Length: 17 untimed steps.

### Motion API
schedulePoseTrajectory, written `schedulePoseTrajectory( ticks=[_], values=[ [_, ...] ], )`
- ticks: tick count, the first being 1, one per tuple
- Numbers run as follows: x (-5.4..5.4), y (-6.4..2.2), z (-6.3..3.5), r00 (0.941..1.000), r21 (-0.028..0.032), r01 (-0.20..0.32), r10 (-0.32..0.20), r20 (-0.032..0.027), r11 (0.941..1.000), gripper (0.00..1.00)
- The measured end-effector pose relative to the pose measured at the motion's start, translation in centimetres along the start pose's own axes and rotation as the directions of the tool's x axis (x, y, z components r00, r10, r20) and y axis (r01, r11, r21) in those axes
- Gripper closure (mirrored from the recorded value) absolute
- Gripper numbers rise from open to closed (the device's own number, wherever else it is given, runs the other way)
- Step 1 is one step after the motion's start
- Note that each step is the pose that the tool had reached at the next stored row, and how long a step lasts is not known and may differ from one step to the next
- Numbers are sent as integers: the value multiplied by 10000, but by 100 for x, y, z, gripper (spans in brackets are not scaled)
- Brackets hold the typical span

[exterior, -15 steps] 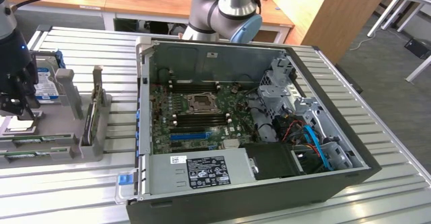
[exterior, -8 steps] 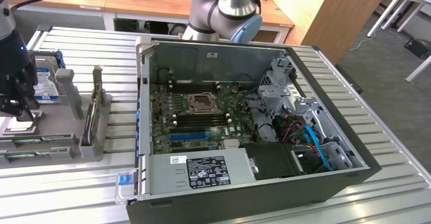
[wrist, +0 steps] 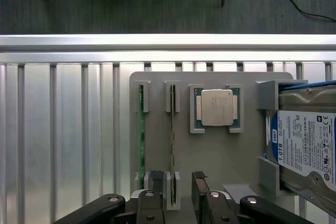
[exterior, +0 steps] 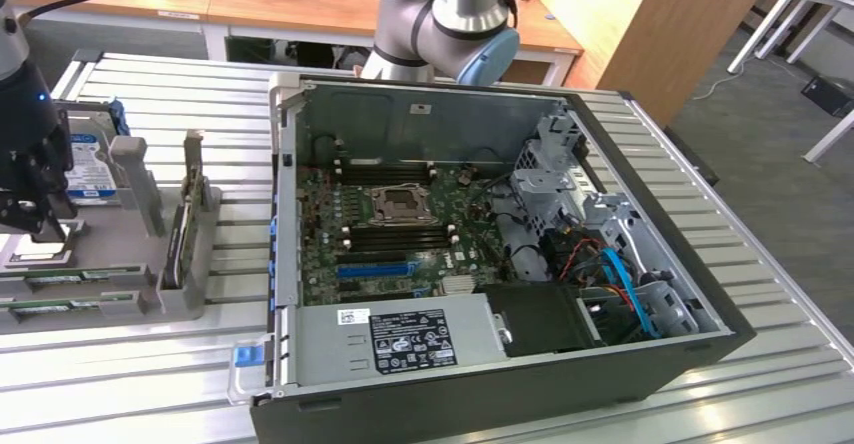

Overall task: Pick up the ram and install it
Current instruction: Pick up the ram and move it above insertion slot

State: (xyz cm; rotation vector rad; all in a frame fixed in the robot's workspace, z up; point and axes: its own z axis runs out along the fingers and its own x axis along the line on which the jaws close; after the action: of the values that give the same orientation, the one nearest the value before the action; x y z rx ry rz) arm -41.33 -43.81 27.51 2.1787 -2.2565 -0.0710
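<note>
Two ram sticks stand on edge in a grey holder (wrist: 210,156): a green one (wrist: 140,129) and a second one (wrist: 171,145) beside it. In the exterior view they are thin green strips (exterior: 60,280) at the left. My gripper (wrist: 177,190) is open, with one black finger (wrist: 156,182) on each side of the second stick's near end, apart from it. The exterior view has my gripper (exterior: 47,232) hanging just above the holder (exterior: 134,264). The open computer case (exterior: 667,364) lies to the exterior view's right, its motherboard (exterior: 387,234) exposed.
A processor chip (wrist: 216,107) sits in the holder beside the sticks. A hard drive (wrist: 307,145) with a blue-and-white label stands at the holder's end (exterior: 87,164). The robot's base (exterior: 447,24) rises behind the case. A blue slot strip (exterior: 374,267) lies on the motherboard.
</note>
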Motion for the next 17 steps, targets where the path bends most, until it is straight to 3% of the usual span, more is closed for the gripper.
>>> schedulePoseTrajectory(
  ticks=[14, 17],
  values=[
    [61, -1, -2, 10000, 0, 0, 0, 0, 10000, 65],
    [127, -2, -4, 10000, -1, 1, -1, 0, 10000, 65]
  ],
)
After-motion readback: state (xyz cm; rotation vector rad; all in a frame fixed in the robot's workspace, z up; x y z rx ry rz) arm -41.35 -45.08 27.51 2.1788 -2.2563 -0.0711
